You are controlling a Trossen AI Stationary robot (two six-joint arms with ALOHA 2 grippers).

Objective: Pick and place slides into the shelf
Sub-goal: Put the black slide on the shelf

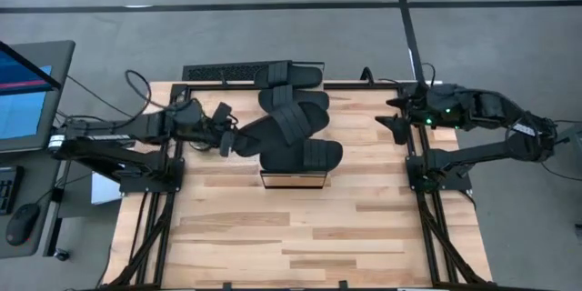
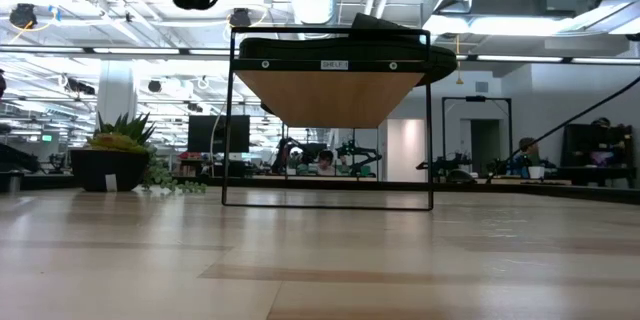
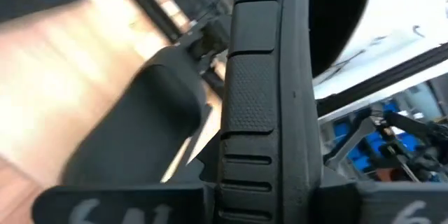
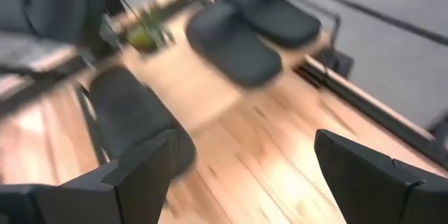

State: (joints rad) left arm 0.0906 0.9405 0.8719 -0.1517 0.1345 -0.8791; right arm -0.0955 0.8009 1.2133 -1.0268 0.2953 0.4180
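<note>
Left gripper (image 1: 227, 136) clenched on slide (image 1: 264, 130), edge of sole pinched between fingers (image 3: 255, 112), just left of shelf (image 1: 293, 179). Three other slides on shelf: far (image 1: 293, 76), middle (image 1: 293, 102), near (image 1: 302, 155). Right gripper (image 1: 394, 115) released, fingers spread, hovering well right of shelf above table (image 1: 300, 236).

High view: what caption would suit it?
Left gripper at black slides piled on the shelf; right gripper waits open.
</note>
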